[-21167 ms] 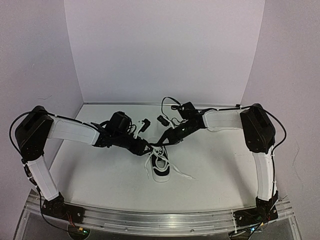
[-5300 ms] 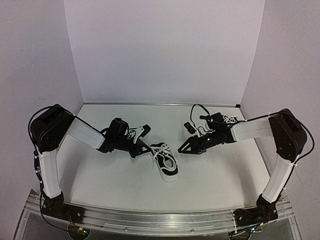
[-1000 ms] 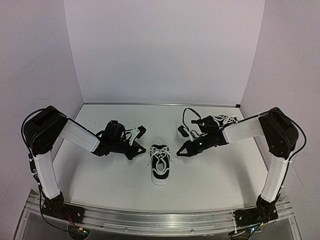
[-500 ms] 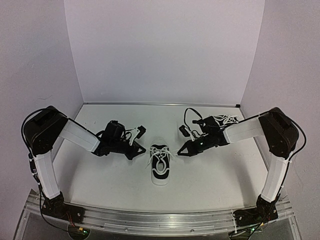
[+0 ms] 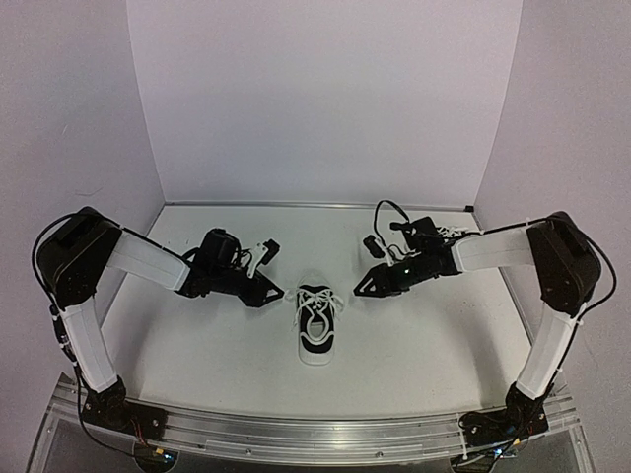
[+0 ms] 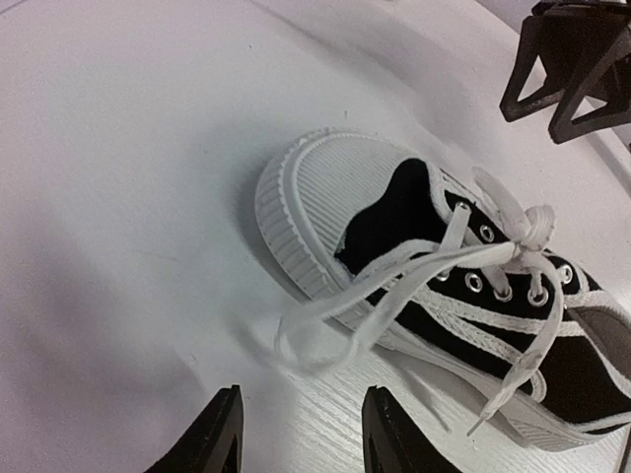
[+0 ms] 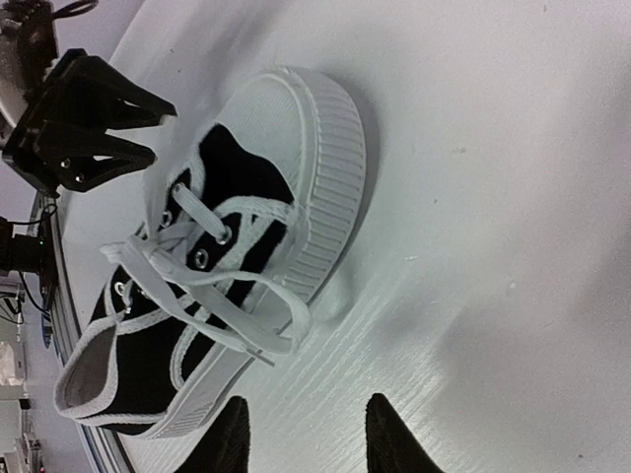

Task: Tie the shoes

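Observation:
One black sneaker with a white sole (image 5: pixel 316 326) lies mid-table, toe away from me, its white laces knotted in a bow (image 5: pixel 315 299). My left gripper (image 5: pixel 272 293) is open and empty, low over the table just left of the toe. My right gripper (image 5: pixel 366 286) is open and empty just right of the toe. In the left wrist view a lace loop (image 6: pixel 308 338) lies on the table in front of the open fingers (image 6: pixel 223 432), beside the toe cap (image 6: pixel 320 192). In the right wrist view the shoe (image 7: pixel 227 246) has a lace loop (image 7: pixel 286 320) hanging over its sole. White laces (image 5: pixel 452 235) show behind the right arm; the shoe they belong to is hidden.
The white table (image 5: pixel 414 345) is walled by pale panels at the back and sides. A metal rail (image 5: pixel 315 434) with both arm bases runs along the near edge. Each wrist view shows the other gripper across the shoe, the right one (image 6: pixel 572 69) and the left one (image 7: pixel 84 123).
Both grippers have shifted slightly: the left one a little back and to the left, the right one a little back and to the right. The shoe has not moved.

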